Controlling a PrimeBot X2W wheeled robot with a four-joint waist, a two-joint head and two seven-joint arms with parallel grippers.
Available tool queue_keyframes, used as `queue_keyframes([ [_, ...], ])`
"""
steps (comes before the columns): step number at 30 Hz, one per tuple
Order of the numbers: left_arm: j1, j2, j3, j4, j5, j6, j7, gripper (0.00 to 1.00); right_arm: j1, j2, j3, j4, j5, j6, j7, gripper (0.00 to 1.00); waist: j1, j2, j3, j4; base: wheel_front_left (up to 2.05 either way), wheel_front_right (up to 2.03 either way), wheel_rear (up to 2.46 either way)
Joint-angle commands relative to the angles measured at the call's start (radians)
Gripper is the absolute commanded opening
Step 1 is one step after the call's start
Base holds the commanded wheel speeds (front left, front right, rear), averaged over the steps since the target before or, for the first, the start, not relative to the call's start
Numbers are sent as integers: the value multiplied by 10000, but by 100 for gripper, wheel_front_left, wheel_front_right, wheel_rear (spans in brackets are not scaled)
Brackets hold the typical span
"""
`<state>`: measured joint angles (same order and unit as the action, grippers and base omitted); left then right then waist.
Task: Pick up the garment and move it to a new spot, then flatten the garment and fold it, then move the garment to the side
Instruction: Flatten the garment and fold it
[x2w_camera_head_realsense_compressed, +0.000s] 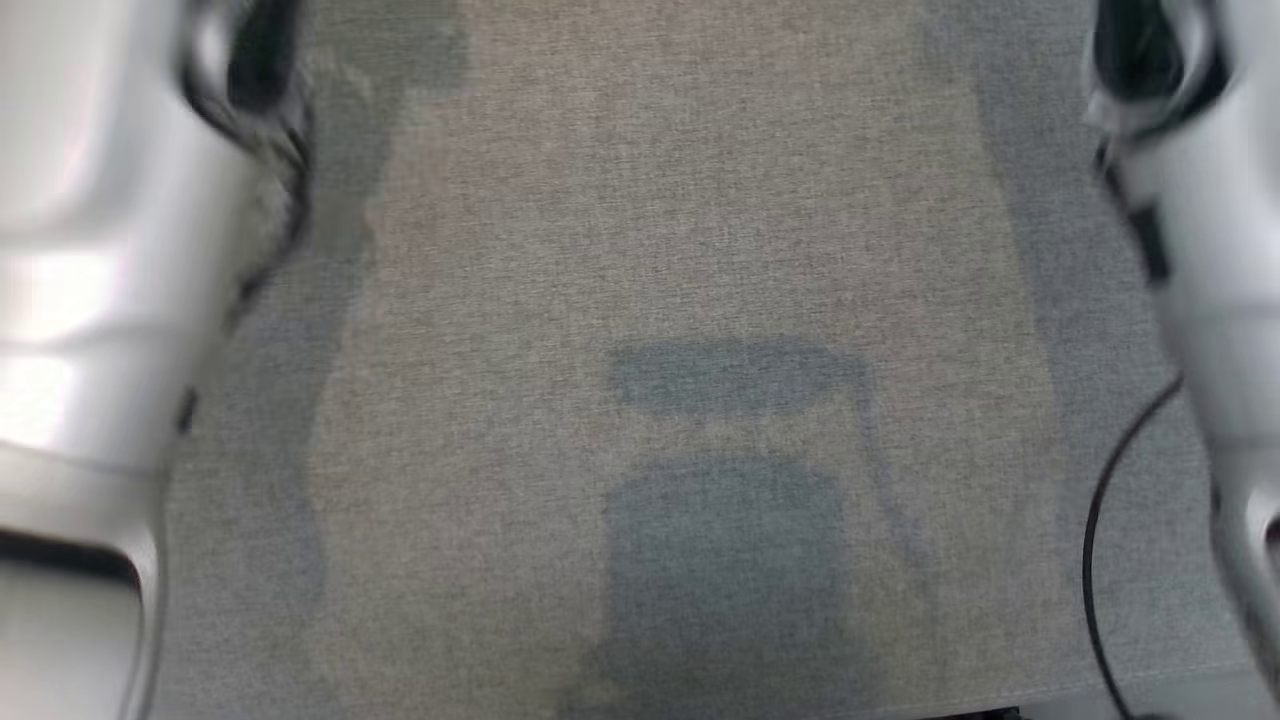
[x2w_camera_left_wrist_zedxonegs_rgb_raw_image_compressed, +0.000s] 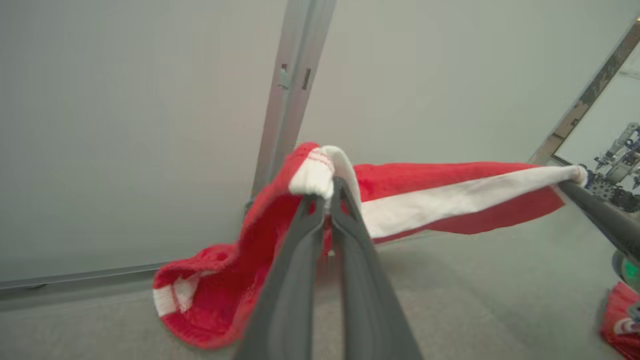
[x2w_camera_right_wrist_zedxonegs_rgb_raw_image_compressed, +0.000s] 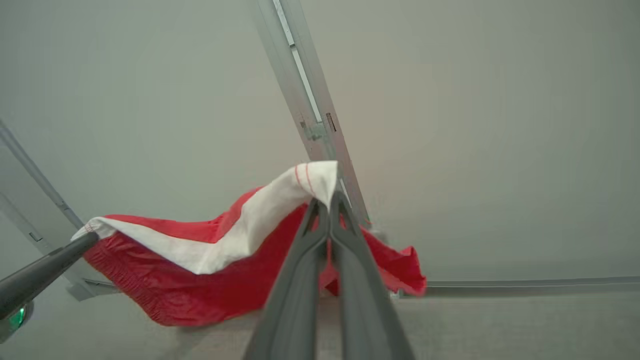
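The garment (x2w_camera_left_wrist_zedxonegs_rgb_raw_image_compressed: 425, 192) is red cloth with a white band and hangs stretched in the air between my two grippers, above the grey surface. My left gripper (x2w_camera_left_wrist_zedxonegs_rgb_raw_image_compressed: 329, 192) is shut on one end of the white band, with red cloth sagging below it to the left. My right gripper (x2w_camera_right_wrist_zedxonegs_rgb_raw_image_compressed: 328, 202) is shut on the band's other end. In the left wrist view the right gripper (x2w_camera_left_wrist_zedxonegs_rgb_raw_image_compressed: 572, 186) comes in from the right edge, pinching the garment's far end. In the right wrist view the garment (x2w_camera_right_wrist_zedxonegs_rgb_raw_image_compressed: 200, 250) droops toward the left gripper (x2w_camera_right_wrist_zedxonegs_rgb_raw_image_compressed: 87, 239) at the left.
In the head view, a grey cloth table (x2w_camera_head_realsense_compressed: 640, 250) lies between my pale forearms (x2w_camera_head_realsense_compressed: 90, 300) (x2w_camera_head_realsense_compressed: 1210, 250), with a black cable (x2w_camera_head_realsense_compressed: 1095, 540) at the lower right. A metal post (x2w_camera_left_wrist_zedxonegs_rgb_raw_image_compressed: 295, 85) stands against plain grey wall panels. Another red item (x2w_camera_left_wrist_zedxonegs_rgb_raw_image_compressed: 620, 325) lies at the lower right.
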<state>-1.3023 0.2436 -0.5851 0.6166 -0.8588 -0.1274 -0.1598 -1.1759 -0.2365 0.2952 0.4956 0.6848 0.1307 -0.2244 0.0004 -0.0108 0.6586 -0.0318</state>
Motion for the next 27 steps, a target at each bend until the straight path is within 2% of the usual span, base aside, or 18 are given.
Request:
queue_keyframes([
  [1,501,267,-255,-163,-175,-44,-203,0,691,-194,232,-181,202,-2,-119,0,-4,108,55,-85,0,0,0],
  [5,2380,794,-1112,-923,-1343,-38,-745,0,3202,-1108,1072,-1201,923,0,-345,0,-4,108,-179,84,0,0,0],
  [9,4249,1417,-1760,-1503,-1853,-39,-980,0,5577,-1728,1129,-1945,1530,-3,-385,0,-4,108,-837,205,0,0,0],
  [11,5108,1582,-1926,-1830,-1830,-39,-999,0,6526,-1921,944,-2389,1581,-3,-378,0,-4,108,-1267,252,0,0,0],
  [14,6409,1706,-1624,-2405,-1343,-40,-1019,0,7902,-2136,838,-2994,1595,-3,-379,0,-4,108,-1974,299,0,0,0],
  [18,8758,1510,-945,-2943,-194,-31,-1022,0,9652,-2336,788,-3430,1495,-2,-383,0,-4,108,-3008,225,0,0,0],
  [21,10684,1140,-278,-3322,392,157,-1020,0,11008,-2387,709,-3579,1610,-3,-387,0,-4,108,-3728,170,0,0,0],
  [27,13505,296,1001,-3959,862,483,-1026,0,13296,-2613,791,-3638,1972,-11,-392,0,-4,108,-4674,273,0,0,0],
])
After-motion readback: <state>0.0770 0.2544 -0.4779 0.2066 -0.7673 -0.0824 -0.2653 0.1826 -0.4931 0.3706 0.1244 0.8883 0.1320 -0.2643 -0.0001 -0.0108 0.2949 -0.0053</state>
